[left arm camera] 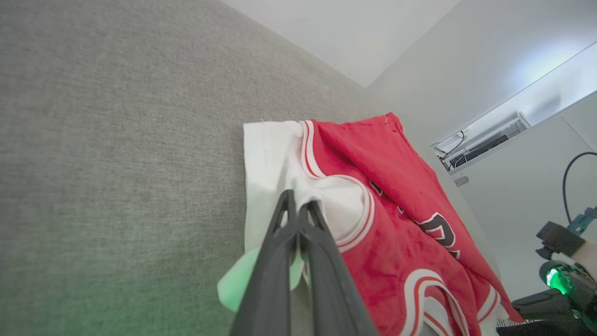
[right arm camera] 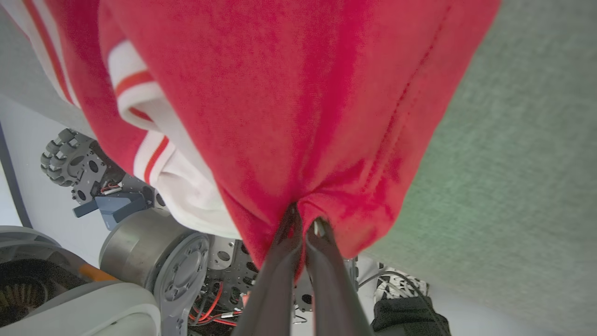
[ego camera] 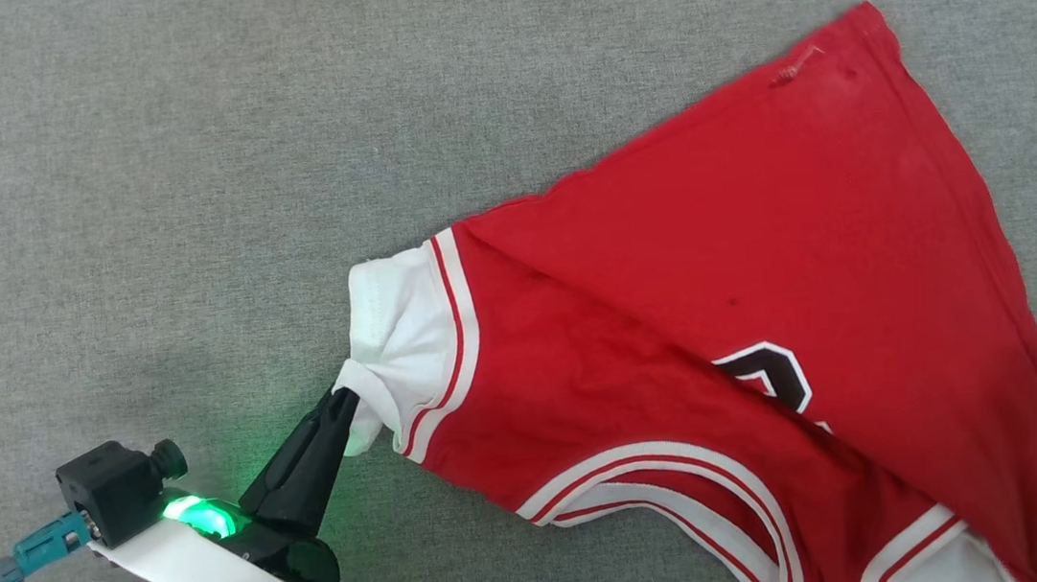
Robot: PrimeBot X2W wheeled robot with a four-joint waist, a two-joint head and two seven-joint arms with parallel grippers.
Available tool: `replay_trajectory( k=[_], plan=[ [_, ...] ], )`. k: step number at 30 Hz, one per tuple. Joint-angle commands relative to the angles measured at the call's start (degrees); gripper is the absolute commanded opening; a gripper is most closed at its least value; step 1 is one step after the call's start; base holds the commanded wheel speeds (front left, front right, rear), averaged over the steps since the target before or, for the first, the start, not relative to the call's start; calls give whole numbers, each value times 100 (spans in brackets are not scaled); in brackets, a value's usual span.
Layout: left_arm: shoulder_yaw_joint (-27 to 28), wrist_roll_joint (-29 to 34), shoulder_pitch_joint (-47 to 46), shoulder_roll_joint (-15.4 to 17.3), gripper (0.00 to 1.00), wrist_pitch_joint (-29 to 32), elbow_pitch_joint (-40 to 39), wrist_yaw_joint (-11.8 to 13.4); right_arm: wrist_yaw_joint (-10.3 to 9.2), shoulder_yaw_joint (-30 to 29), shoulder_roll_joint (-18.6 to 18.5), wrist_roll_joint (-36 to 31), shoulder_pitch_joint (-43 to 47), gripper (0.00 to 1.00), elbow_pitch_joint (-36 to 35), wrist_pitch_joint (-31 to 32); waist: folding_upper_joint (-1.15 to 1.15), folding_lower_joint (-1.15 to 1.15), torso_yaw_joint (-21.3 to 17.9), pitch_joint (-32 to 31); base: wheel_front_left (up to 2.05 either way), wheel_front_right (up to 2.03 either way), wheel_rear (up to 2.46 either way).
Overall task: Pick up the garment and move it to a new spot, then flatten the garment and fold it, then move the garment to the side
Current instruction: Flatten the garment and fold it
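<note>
- Head view: soft red fabric shirt with white sleeve ends point(ego camera: 673, 294) on grey worktop point(ego camera: 178, 172), bottom cut off, print point(ego camera: 773, 375) half hidden by a fold.
- Left tool point(ego camera: 344, 404) pinches a white sleeve end.
- Right tool point(right arm camera: 303, 219) pinches red cloth, tips buried.

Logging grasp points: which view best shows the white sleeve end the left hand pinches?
Left wrist view: the white sleeve end is close, left hand shut on it. Head view shows it smaller, bunched. Right wrist view shows red body of the garment.
</note>
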Motion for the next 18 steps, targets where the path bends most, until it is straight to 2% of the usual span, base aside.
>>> replay_trajectory(
  k=[1, 3, 4, 6, 11, 15, 18],
  plan=[
    [5, -10, 5, 44, 0, -2, -11, 15, 0, 46, 47, -89, 21, 0, -63, 28, 0, 0, 0, -5, 0, 0, 0],
    [-22, -27, -21, 41, 0, -2, -6, 15, 0, 75, 163, -128, 42, 0, -113, -27, 0, 0, 3, -12, 0, 0, 0],
    [-31, -29, -28, 47, 0, -2, 0, 15, 0, 61, 176, -168, 11, 9, -138, -68, 0, 0, 3, -19, 0, 0, 0],
    [-43, -40, -26, 55, 0, -2, 6, 15, 0, -46, 191, -209, -90, 100, -203, -186, 0, 0, 10, -37, 0, 0, 0],
    [-23, -25, 24, 18, 0, -2, 4, 15, 0, -587, 177, -118, -58, 100, -517, -292, 0, 0, 76, -81, 0, 0, 0],
    [-20, 26, 77, -60, 0, -2, -34, 15, 0, -1468, 50, 52, -67, 100, -885, -146, 0, 0, 188, -79, 0, 0, 0],
    [-90, 79, -4, -172, 0, -2, -53, 15, 0, -2028, -146, 233, -456, 100, -911, -109, 0, 0, 323, -39, 0, 0, 0]
  ],
)
